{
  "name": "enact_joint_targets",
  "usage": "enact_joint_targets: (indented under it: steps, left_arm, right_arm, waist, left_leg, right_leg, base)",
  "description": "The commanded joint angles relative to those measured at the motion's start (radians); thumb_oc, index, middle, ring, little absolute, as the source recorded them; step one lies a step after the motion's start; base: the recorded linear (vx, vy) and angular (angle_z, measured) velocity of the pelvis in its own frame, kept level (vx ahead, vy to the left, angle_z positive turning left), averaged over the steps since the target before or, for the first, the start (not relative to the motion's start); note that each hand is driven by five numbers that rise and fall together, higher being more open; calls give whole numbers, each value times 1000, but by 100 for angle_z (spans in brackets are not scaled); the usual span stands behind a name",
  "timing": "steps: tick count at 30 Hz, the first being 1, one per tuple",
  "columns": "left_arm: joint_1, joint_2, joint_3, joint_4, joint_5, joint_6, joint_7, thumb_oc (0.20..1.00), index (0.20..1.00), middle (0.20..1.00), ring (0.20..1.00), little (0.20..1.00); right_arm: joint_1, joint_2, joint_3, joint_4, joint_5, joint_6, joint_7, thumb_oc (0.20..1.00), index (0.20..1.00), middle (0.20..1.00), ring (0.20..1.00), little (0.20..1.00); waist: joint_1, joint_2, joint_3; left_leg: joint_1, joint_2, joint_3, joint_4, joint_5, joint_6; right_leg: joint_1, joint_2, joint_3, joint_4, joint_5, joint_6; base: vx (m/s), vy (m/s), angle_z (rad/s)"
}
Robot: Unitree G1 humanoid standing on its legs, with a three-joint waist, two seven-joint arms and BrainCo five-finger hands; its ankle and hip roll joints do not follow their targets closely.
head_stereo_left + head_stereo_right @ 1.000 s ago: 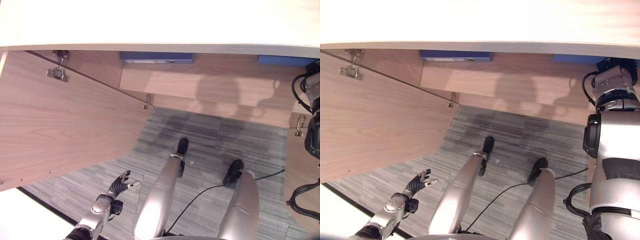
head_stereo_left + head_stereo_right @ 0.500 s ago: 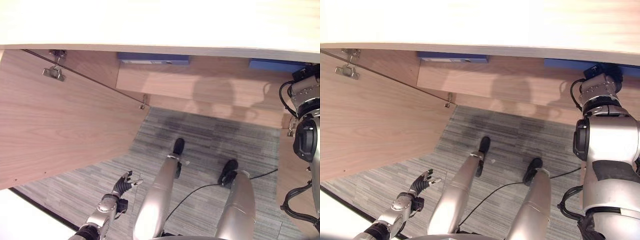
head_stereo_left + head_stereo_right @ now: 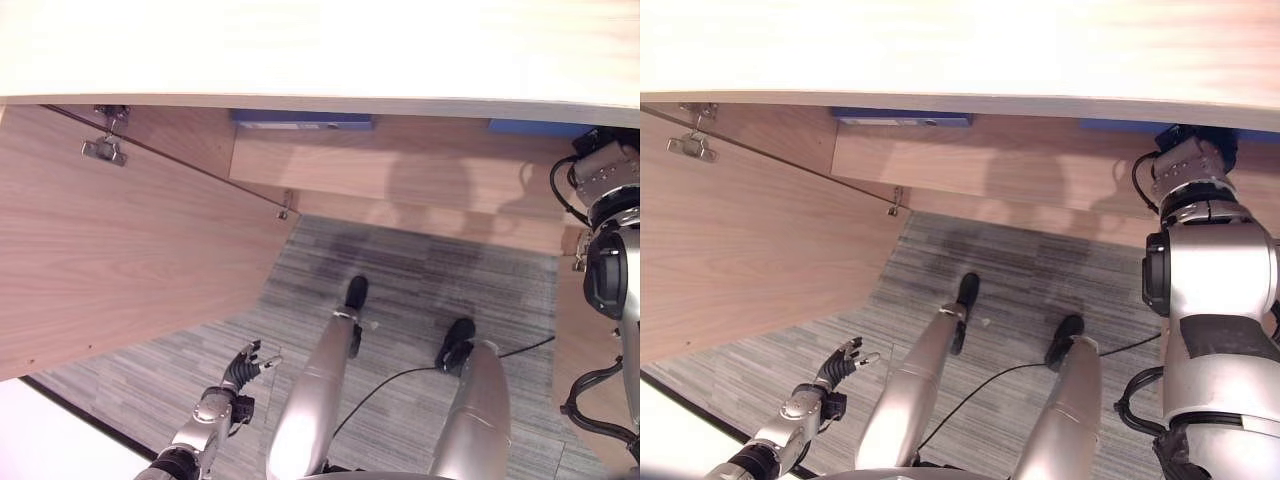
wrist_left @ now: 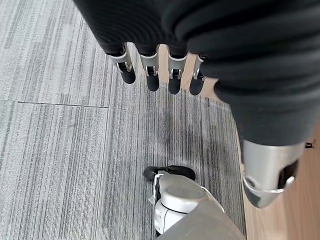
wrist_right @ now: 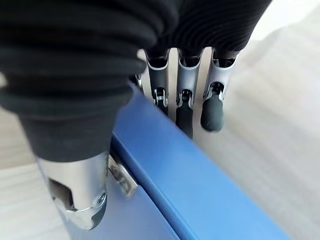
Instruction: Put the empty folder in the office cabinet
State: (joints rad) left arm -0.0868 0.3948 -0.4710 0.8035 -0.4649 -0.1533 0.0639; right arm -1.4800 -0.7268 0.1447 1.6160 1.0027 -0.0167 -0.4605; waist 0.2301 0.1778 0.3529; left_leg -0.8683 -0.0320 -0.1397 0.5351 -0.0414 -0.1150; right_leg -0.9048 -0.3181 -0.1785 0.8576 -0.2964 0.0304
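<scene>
A blue folder (image 5: 200, 190) stands on edge inside the cabinet, and a strip of it (image 3: 520, 126) shows under the cabinet top beside my right wrist. My right hand (image 5: 182, 100) is open around its upper edge, fingers down the far side and thumb (image 5: 75, 200) on the near face beside a metal clip. A second blue folder (image 3: 300, 120) lies further left on the same wooden shelf (image 3: 400, 170). My left hand (image 3: 240, 368) hangs low over the grey carpet with its fingers (image 4: 150, 75) straight and nothing in it.
The pale cabinet top (image 3: 320, 50) spans the upper part of the eye views. The cabinet's left door (image 3: 120, 260) stands swung open, with hinges (image 3: 103, 148) on it. The right door's edge (image 3: 585, 340) is at the far right. Grey carpet (image 3: 420, 280) lies in front.
My right arm has come further in from the right and reached up under the cabinet top. The left hand has barely shifted. The head camera has moved slightly.
</scene>
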Motion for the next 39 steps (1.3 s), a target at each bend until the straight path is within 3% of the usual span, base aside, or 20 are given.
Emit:
enact_joint_targets:
  steps: [1,7,12,19,26,30,32,34,39]
  left_arm:
    - [-39,39,20,42,-17,-8,-16,1000,1000,1000,1000,1000]
    - [18,64,9,-18,-10,-3,-52,1000,1000,1000,1000,1000]
    - [16,69,8,-30,-15,0,-54,1000,1000,1000,1000,1000]
    - [-14,46,11,-5,-15,1,-34,1000,1000,1000,1000,1000]
    - [-75,-21,42,76,-37,-11,-12,1000,1000,1000,1000,1000]
    - [-105,-50,59,109,-38,-14,-14,1000,1000,1000,1000,1000]
    - [-107,-64,80,121,-40,-17,-32,1000,1000,1000,1000,1000]
    - [-97,-80,107,153,-23,-15,-54,1000,1000,1000,1000,1000]
    - [-68,-99,128,169,-34,-16,-77,1000,1000,1000,1000,1000]
  right_arm:
    - [-78,-88,66,-48,-83,-12,51,1000,1000,1000,1000,1000]
    - [-125,-148,116,-42,-105,-12,82,1000,1000,1000,1000,1000]
    - [-104,-138,95,-32,-102,-10,82,1000,1000,1000,1000,1000]
    - [55,-24,-46,-6,-46,-29,67,1000,1000,1000,1000,1000]
    - [284,177,-190,-93,91,-131,93,1000,1000,1000,1000,1000]
    - [411,288,-238,-231,199,-220,172,1000,1000,1000,1000,1000]
    - [537,381,-270,-337,285,-272,267,1000,1000,1000,1000,1000]
    - [662,485,-253,-419,339,-285,371,1000,1000,1000,1000,1000]
    - [802,564,-178,-539,343,-292,457,1000,1000,1000,1000,1000]
  waist:
    - [34,25,61]
    - [51,34,55]
    - [51,35,59]
    - [33,38,75]
    - [1,27,90]
    - [-18,17,100]
    - [-35,8,111]
    - [-49,-5,122]
    - [-74,-24,129]
  left_leg:
    - [23,25,-5,35,-152,14]
    - [32,27,-10,11,-140,11]
    - [38,29,-11,4,-138,12]
    - [61,33,-7,-24,-131,13]
    - [89,36,0,-50,-127,18]
    - [99,38,6,-64,-123,17]
    - [107,41,7,-70,-121,15]
    - [111,43,9,-70,-120,12]
    - [108,45,14,-70,-116,9]
  right_leg:
    - [95,16,-19,-55,-71,46]
    - [107,12,-25,-72,-63,51]
    - [115,16,-27,-79,-59,51]
    - [142,27,-33,-109,-49,56]
    - [163,39,-29,-140,-38,57]
    - [169,46,-25,-156,-33,60]
    - [177,49,-23,-165,-31,62]
    - [183,51,-23,-171,-28,64]
    - [182,53,-22,-175,-19,66]
  base:
    - [0,0,0]
    - [0,0,0]
    - [0,0,0]
    - [1,1,-2]
    - [3,2,-2]
    - [1,4,-1]
    - [3,15,-9]
    - [-5,4,-12]
    - [-6,4,-3]
